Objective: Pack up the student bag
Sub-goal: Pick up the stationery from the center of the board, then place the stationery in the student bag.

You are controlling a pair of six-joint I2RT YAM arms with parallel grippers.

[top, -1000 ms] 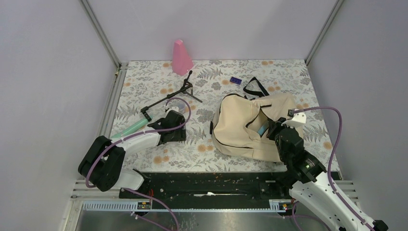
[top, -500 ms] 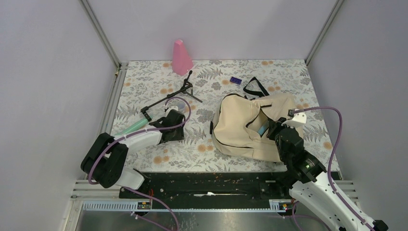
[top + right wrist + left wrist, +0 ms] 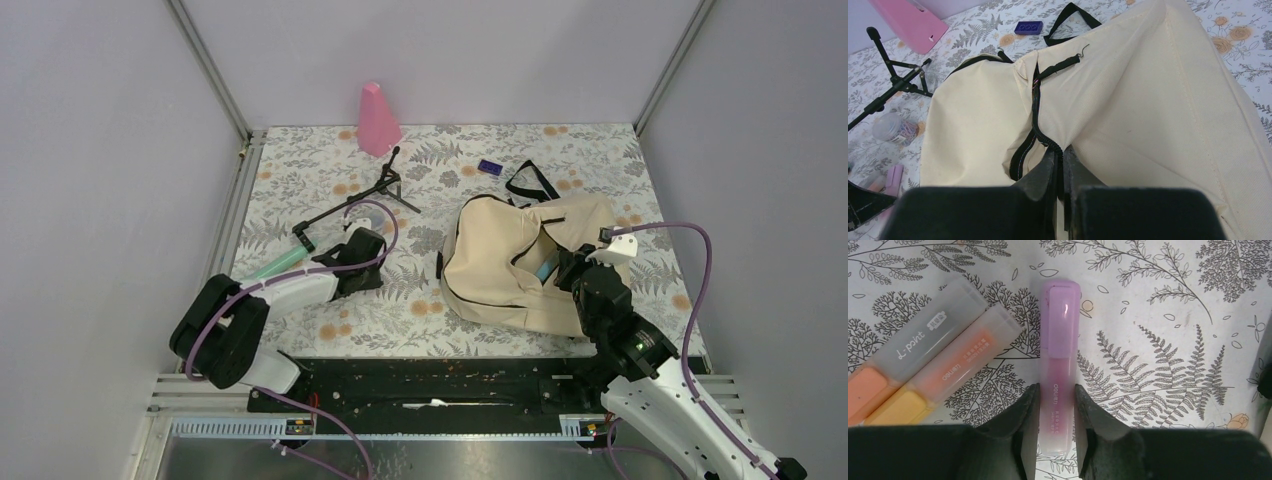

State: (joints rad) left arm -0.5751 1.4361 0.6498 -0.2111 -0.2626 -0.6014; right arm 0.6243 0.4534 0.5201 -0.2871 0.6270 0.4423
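The student bag [image 3: 500, 265], a cream fabric backpack with black zippers, lies right of the table's centre. My right gripper [image 3: 1061, 160] is shut on its black zipper edge [image 3: 1037, 120] and holds the opening up. Something teal [image 3: 543, 268] shows inside that opening. A purple highlighter [image 3: 1060, 355] lies flat on the fern-patterned table. My left gripper [image 3: 1057, 405] straddles its lower end, with both fingers pressed against its sides. In the top view the left gripper [image 3: 362, 245] sits low over the table, left of the bag.
An orange-capped and a yellow-capped highlighter lie just left of the purple one. A black mini tripod [image 3: 355, 200], a pink bottle [image 3: 377, 120], a small blue block [image 3: 489, 167], a green tube [image 3: 272, 266] and a clear jar of clips [image 3: 895, 127] lie around.
The left wrist has shifted slightly over the highlighters. The right arm and the bag have not moved.
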